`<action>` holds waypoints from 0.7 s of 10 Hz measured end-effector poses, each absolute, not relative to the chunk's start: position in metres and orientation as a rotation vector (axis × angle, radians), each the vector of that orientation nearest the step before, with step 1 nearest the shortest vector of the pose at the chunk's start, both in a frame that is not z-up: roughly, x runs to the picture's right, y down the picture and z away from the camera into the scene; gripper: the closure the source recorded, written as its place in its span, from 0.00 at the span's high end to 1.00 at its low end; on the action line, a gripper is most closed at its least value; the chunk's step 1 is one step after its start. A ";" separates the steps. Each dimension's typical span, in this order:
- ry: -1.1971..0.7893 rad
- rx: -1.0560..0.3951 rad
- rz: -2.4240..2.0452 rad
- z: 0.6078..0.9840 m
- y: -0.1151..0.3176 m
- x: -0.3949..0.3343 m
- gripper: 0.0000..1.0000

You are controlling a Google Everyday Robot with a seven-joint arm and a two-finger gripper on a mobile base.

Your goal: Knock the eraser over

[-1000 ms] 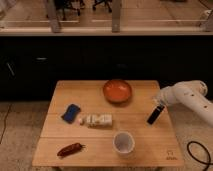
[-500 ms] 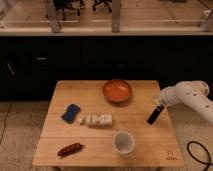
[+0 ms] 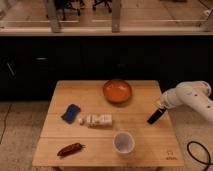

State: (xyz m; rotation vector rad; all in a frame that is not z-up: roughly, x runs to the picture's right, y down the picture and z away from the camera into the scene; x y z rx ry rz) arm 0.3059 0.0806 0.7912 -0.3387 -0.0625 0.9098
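The eraser (image 3: 154,117), a slim black block, stands tilted near the table's right edge, to the lower right of the orange bowl (image 3: 117,91). My gripper (image 3: 161,105) is at the end of the white arm (image 3: 192,97), which reaches in from the right. The gripper is right at the eraser's upper end. I cannot tell whether it touches the eraser.
On the wooden table (image 3: 100,142) lie a blue rounded pad (image 3: 71,112), a white bottle on its side, a white cup (image 3: 123,142) and a red pepper-like item (image 3: 70,149). A black cable (image 3: 197,152) lies on the floor at the right. Dark cabinets stand behind the table.
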 end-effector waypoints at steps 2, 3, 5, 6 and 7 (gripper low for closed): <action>-0.045 -0.353 0.928 0.778 0.092 0.311 0.00; -0.043 -0.359 0.934 0.774 0.095 0.312 0.00; -0.044 -0.367 0.937 0.773 0.095 0.312 0.00; -0.044 -0.371 0.938 0.772 0.096 0.313 0.00; -0.044 -0.375 0.939 0.772 0.096 0.313 0.00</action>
